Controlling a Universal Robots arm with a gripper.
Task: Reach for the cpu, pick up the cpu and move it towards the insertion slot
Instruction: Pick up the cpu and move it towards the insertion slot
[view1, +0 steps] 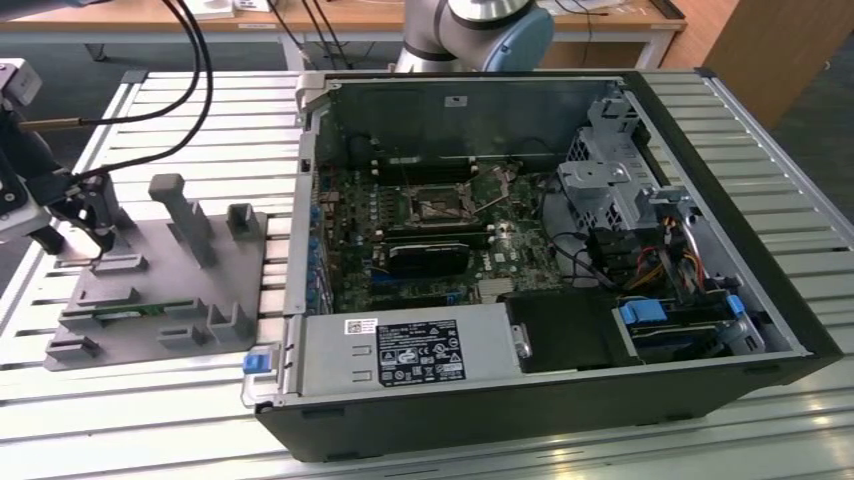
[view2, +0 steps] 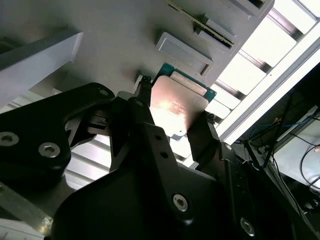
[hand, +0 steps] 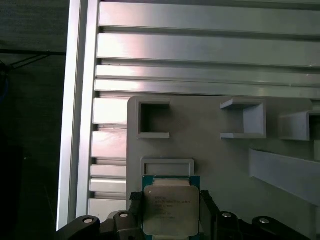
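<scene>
The cpu is sitting between the 2 black fingers of my gripper, its pale silvery top facing the camera in both wrist views and a thin green edge showing around it. The fingers are pressing against 2 opposite edges, so I am holding the chip clamped between them. It is hanging over the grey holder, just beside a small raised rectangular frame, and I cannot tell whether it is touching the holder's surface. The holder is lying on the slatted aluminium table at the exterior view's left, with my gripper over its outer part. The insertion slot is lying well apart, inside the open computer case toward the exterior view's right.
</scene>
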